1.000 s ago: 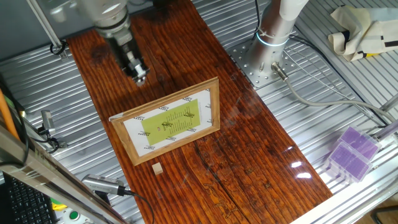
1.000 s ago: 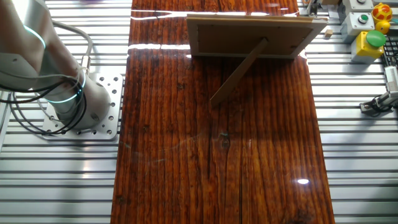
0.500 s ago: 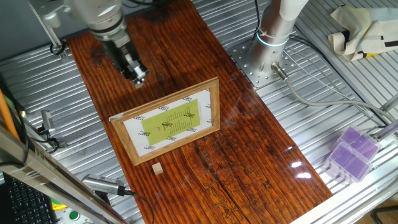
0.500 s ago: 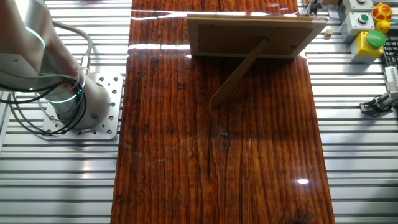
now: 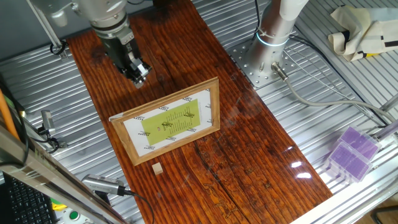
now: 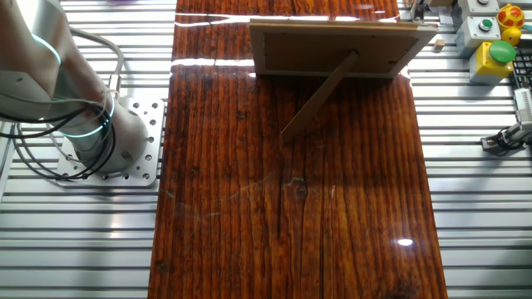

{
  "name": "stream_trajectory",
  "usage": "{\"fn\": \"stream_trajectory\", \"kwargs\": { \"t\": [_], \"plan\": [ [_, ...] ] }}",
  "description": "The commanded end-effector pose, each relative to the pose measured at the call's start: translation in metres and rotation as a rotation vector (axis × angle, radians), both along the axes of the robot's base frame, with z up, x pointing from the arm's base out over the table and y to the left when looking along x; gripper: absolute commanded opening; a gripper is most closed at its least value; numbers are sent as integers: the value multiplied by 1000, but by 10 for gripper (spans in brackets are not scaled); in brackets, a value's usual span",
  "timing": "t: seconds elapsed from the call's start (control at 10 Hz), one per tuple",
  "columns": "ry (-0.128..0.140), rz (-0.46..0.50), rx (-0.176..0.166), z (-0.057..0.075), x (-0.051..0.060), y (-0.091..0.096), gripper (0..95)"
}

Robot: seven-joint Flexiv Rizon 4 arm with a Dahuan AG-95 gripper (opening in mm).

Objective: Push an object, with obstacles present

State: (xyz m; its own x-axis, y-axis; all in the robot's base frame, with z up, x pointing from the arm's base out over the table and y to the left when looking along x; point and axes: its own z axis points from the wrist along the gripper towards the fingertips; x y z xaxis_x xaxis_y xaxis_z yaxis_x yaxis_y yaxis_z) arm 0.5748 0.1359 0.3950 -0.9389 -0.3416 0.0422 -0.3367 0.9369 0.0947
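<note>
The tiny light-tan wooden cube (image 5: 157,168) lies on the dark wood board, just in front of the picture frame's near-left corner. The picture frame (image 5: 168,121), with a light wood border, white mat and yellow-green sheet, stands propped up across the board. The other fixed view shows its back (image 6: 332,48) and its prop leg (image 6: 320,95). My gripper (image 5: 138,77) hangs over the board behind the frame, at the far left. Its fingers are together and hold nothing. The frame stands between it and the cube. The gripper is out of the other fixed view.
The robot base (image 5: 268,37) stands on the metal table to the right of the board, with cables trailing. A purple box (image 5: 351,152) sits at the right. Button boxes (image 6: 495,50) and tools (image 5: 106,185) lie beside the board's edge.
The gripper's tip stays almost in place behind the frame. The wrist turned slightly in place. The frame and the cube have not moved.
</note>
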Motion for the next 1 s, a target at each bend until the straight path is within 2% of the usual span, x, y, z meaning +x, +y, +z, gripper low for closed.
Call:
{"fn": "stream_trajectory", "kwargs": {
  "t": [0.1, 0.4, 0.6, 0.8, 1.0],
  "plan": [
    [-11, -6, 0, -2, -2, -1, 0],
    [-17, -20, -3, -2, -2, -1, 0],
    [-26, -42, -9, -8, -5, 8, 0],
    [-25, -62, -15, -21, -9, 25, 0],
    [-33, -66, -12, -40, -13, 33, 0]
  ]
}}
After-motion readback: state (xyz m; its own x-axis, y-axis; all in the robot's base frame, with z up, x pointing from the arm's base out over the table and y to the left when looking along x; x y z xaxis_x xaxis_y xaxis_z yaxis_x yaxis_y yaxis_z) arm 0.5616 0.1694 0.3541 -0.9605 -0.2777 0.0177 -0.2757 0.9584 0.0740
